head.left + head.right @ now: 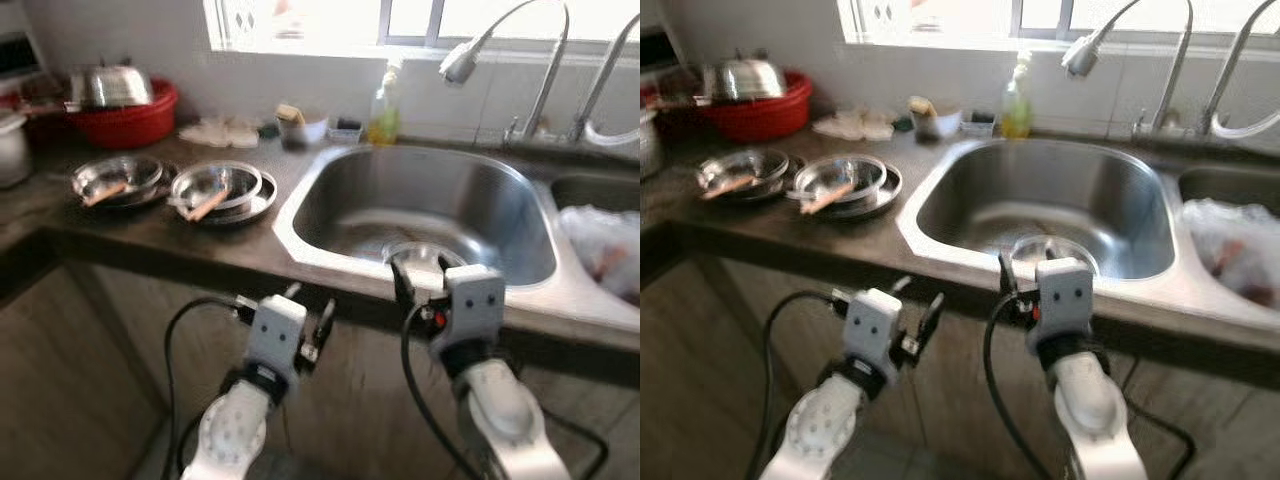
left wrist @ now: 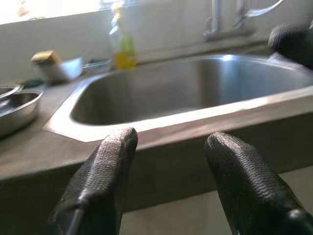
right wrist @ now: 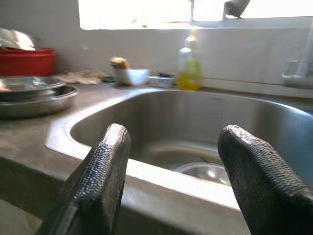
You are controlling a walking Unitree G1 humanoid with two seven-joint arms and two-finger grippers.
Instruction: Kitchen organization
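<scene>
Two stacks of steel plates sit on the dark counter (image 1: 150, 235) left of the sink: one plate stack (image 1: 222, 192) with a wooden stick across it, another plate stack (image 1: 118, 180) further left. The steel sink basin (image 1: 430, 205) holds a round bowl (image 1: 425, 258) near its front wall. My left gripper (image 1: 310, 306) is open and empty below the counter's front edge. My right gripper (image 1: 422, 275) is open and empty at the sink's front rim, just before the bowl. In the right wrist view its fingers (image 3: 105, 161) frame the bowl (image 3: 203, 171).
A red basin (image 1: 130, 122) with a steel pot stands at the back left. A yellow soap bottle (image 1: 383, 110), a small white bowl (image 1: 300, 128) and rags line the wall. Two faucets (image 1: 545, 75) rise behind the sink. A plastic bag (image 1: 605, 245) lies in the right basin.
</scene>
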